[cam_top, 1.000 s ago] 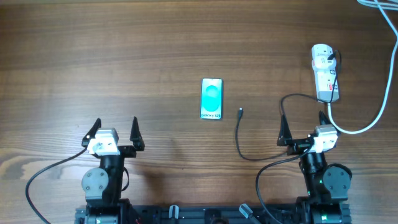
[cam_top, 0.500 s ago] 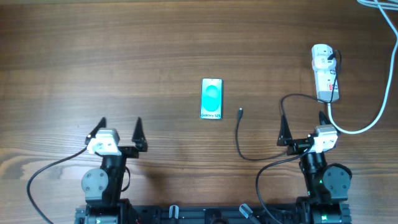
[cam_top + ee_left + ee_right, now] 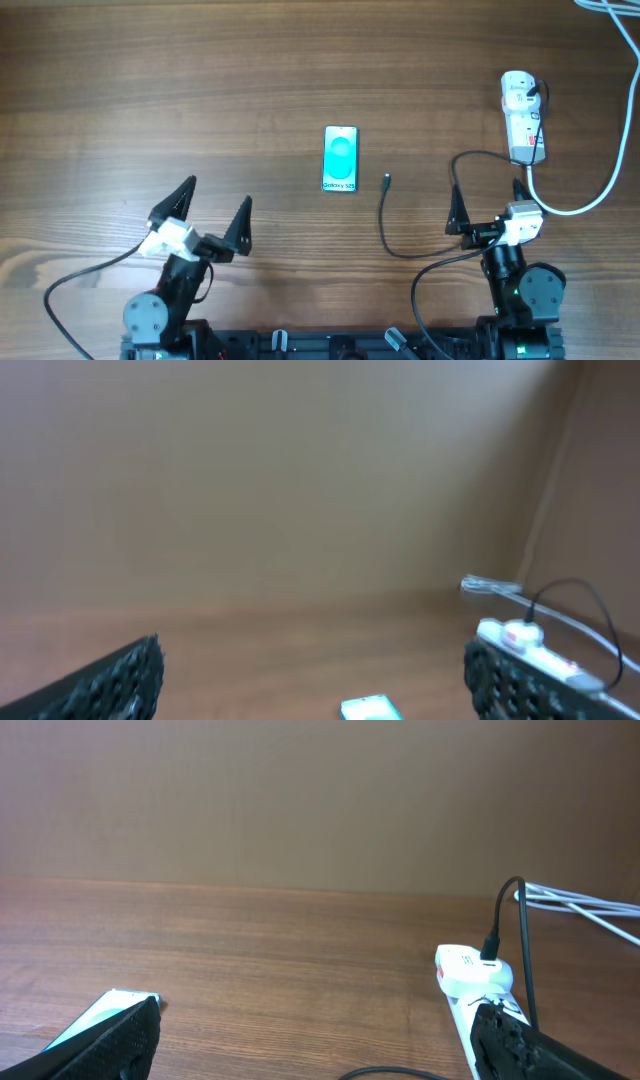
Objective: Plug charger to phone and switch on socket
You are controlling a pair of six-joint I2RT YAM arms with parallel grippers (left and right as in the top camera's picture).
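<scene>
Phone [image 3: 341, 158] sat mid-frame, the charger [image 3: 381, 212] tip just right of it (not plugged in), socket [image 3: 522, 131] upper right. Left gripper [image 3: 216, 195] and right gripper [image 3: 487, 196] both had jaws wide apart, empty. Looked like the first reach; next move needs a pinch on that plug tip.

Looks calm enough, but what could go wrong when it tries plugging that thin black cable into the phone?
The plug tip of the charger is tiny and lies flat beside the phone; a pincer could easily miss it or grip it crooked.
The phone lies loose on the table, so pushing the plug in might just slide it away.
The cable loops close by the right pincer and could snag, tugging the socket.
</scene>
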